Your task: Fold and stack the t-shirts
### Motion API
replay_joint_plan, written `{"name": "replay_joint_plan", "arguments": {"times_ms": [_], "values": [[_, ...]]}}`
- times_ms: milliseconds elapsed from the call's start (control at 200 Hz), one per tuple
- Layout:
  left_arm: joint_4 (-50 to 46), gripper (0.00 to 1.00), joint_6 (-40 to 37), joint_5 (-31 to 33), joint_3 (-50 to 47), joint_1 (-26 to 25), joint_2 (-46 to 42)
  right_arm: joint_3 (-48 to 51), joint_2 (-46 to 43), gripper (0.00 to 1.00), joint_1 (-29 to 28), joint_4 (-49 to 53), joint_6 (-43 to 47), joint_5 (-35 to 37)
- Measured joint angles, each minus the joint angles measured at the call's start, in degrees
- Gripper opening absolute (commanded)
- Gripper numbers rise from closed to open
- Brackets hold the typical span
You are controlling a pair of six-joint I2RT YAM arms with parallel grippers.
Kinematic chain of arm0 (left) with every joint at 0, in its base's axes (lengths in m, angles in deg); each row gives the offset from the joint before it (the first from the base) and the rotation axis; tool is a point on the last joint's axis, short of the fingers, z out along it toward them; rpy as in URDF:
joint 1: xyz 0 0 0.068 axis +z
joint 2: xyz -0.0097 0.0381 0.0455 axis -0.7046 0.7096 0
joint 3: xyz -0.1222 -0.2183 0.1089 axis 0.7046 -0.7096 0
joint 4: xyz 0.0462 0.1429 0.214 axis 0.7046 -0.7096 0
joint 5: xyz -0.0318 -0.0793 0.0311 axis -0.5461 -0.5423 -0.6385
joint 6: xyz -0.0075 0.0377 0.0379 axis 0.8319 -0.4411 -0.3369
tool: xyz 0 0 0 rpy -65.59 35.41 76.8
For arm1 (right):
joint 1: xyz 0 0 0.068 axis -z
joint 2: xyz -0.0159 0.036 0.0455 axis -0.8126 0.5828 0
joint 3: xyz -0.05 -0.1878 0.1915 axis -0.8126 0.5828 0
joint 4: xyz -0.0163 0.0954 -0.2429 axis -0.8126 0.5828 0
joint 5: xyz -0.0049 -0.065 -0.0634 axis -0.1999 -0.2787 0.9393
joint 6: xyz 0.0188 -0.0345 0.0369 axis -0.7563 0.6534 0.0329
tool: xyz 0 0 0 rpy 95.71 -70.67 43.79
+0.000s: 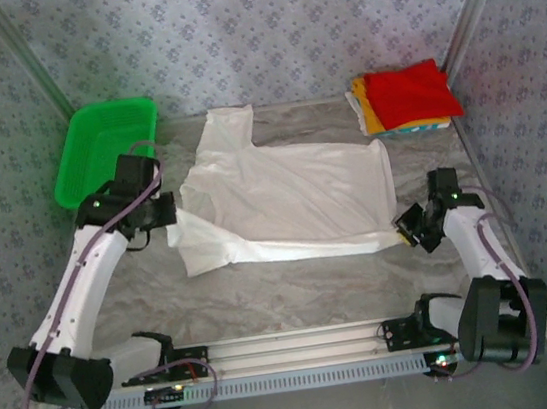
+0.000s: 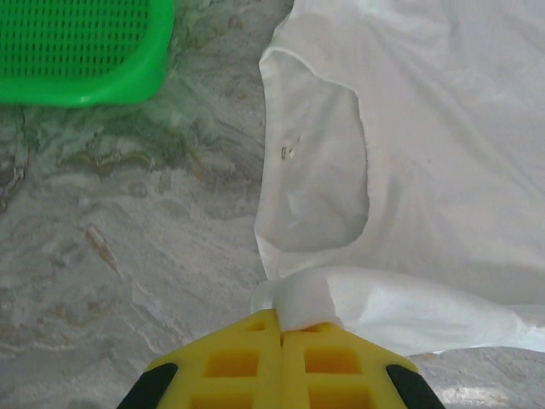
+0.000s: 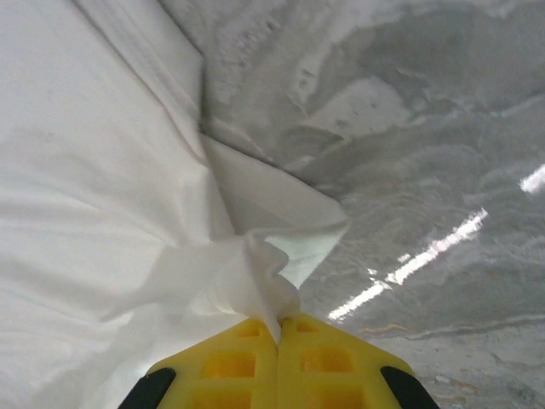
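Top external view, from left to right: the green basket (image 1: 104, 146) stands at the far left corner of the tabletop (image 1: 295, 292). Just beside it, the left pincer (image 1: 170, 216) meets the left edge of the white t-shirt (image 1: 293, 197). The white t-shirt lies spread across the middle of the tabletop, one sleeve pointing toward the far side. The right pincer (image 1: 402, 226) meets its near right corner. The folded t-shirts (image 1: 406, 96) are stacked at the far right corner, red on top and yellow-orange beneath, apart from the white t-shirt.

Left wrist view: the left pincer (image 2: 281, 328) is clamped on a bunched fold of the white t-shirt (image 2: 443, 153), with the yellow fingers (image 2: 230, 362) pressed together. The neck opening lies directly ahead of it. The green basket (image 2: 85, 51) is at upper left, on the grey tabletop (image 2: 128, 239).

Right wrist view: the right pincer (image 3: 279, 328) is clamped on a gathered corner of the white t-shirt (image 3: 94, 187). The cloth extends ahead and to the left, with bare tabletop (image 3: 409, 153) to the right.
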Motion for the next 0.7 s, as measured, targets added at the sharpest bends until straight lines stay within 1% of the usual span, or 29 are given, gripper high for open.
{"name": "replay_joint_plan", "arguments": {"times_ms": [50,100,135,180,205,470,700], "values": [[0.4,0.0,-1.5,0.0,1.0,0.0,1.4,-0.7,0.5,0.0,0.0,-0.3,0.5,-0.2],[0.7,0.0,-2.9,0.0,2.2,0.0,2.9,-1.1,0.7,0.04,0.0,-0.7,0.8,-0.2],[1.1,0.0,-3.8,0.0,3.1,0.0,3.8,-1.3,0.9,0.04,0.0,-0.8,0.9,-0.4],[1.4,0.0,-5.0,0.0,4.2,0.0,4.9,-1.5,1.0,0.03,0.0,-0.9,0.9,-0.5],[1.6,0.0,-5.7,0.0,4.8,0.0,5.5,-1.5,1.2,0.0,0.0,-1.1,0.9,-0.6],[2.6,0.0,-12.1,0.1,10.2,0.0,11.0,-3.1,4.9,0.0,0.0,-4.5,0.9,-2.6],[2.6,0.0,-15.7,2.3,16.3,0.0,17.4,-6.0,7.1,0.0,0.0,-5.9,0.4,-3.2]]}}
